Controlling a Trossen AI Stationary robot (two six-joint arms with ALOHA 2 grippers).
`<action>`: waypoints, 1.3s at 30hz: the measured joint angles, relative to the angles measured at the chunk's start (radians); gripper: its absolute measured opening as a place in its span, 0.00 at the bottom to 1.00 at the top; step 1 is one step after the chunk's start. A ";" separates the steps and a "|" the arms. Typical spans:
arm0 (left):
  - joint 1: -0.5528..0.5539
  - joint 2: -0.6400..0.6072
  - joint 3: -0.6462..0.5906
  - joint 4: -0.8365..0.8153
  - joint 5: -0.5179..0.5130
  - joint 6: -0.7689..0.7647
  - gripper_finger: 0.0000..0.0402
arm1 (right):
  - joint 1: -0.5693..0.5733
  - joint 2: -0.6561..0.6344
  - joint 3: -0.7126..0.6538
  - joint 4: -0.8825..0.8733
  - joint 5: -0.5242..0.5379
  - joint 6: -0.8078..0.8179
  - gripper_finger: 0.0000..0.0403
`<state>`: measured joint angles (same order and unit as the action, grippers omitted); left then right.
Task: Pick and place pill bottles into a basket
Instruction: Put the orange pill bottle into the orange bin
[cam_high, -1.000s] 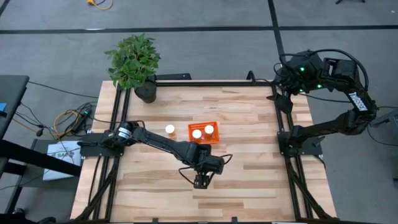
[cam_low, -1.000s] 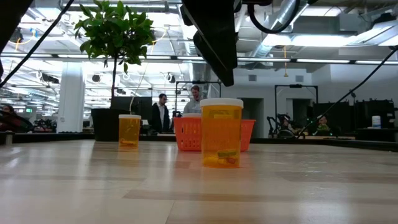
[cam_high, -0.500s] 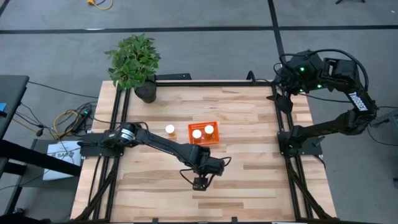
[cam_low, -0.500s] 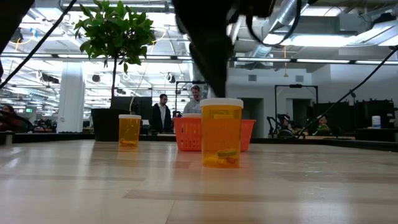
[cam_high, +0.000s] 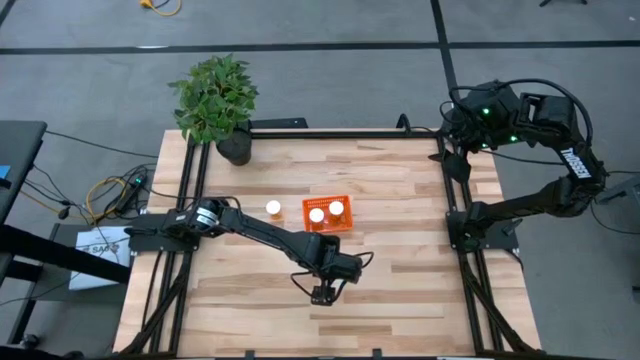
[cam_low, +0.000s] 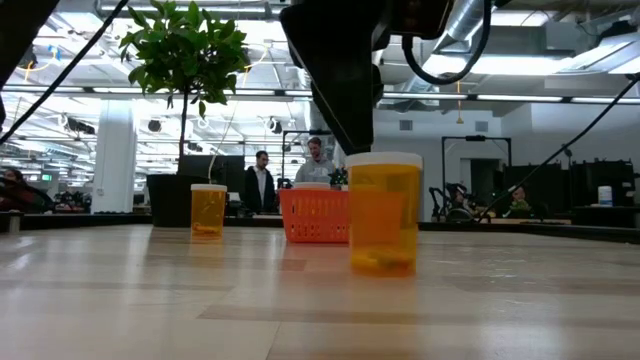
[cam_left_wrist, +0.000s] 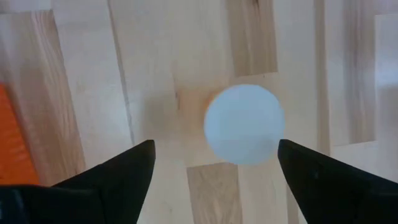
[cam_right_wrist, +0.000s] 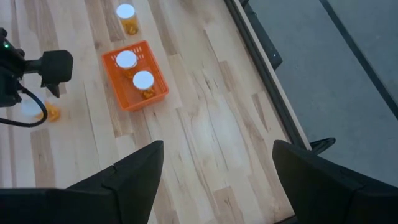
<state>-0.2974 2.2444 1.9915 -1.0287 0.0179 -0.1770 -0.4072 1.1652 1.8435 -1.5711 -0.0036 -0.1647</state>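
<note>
You see white-capped, translucent orange pill bottles (cam_low: 384, 213); bright orange mesh basket (cam_high: 328, 214); pale striped wood desk (cam_high: 400, 200); green plant (cam_high: 212, 95).

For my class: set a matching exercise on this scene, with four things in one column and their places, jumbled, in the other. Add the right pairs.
Things:
1. basket
2. plant
3. left end effector
4. right end effector

Places:
A. far left corner of the table
B. over a lone bottle near the front
C. mid-table, two bottles inside
D. raised at the far right corner

Pairs: 1-C, 2-A, 3-B, 4-D
</note>
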 joint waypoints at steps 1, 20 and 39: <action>0.000 0.000 0.000 0.000 -0.001 0.003 0.82 | 0.000 0.000 0.000 0.000 0.000 0.000 0.74; 0.000 -0.001 0.000 0.060 0.023 0.008 0.82 | 0.000 0.000 0.000 0.000 0.000 -0.001 0.74; -0.020 -0.001 0.000 0.080 0.000 0.022 0.82 | 0.000 0.000 0.000 0.000 0.001 -0.019 0.74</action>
<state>-0.3171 2.2434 1.9915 -0.9487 0.0178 -0.1553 -0.4072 1.1652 1.8435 -1.5711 -0.0029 -0.1833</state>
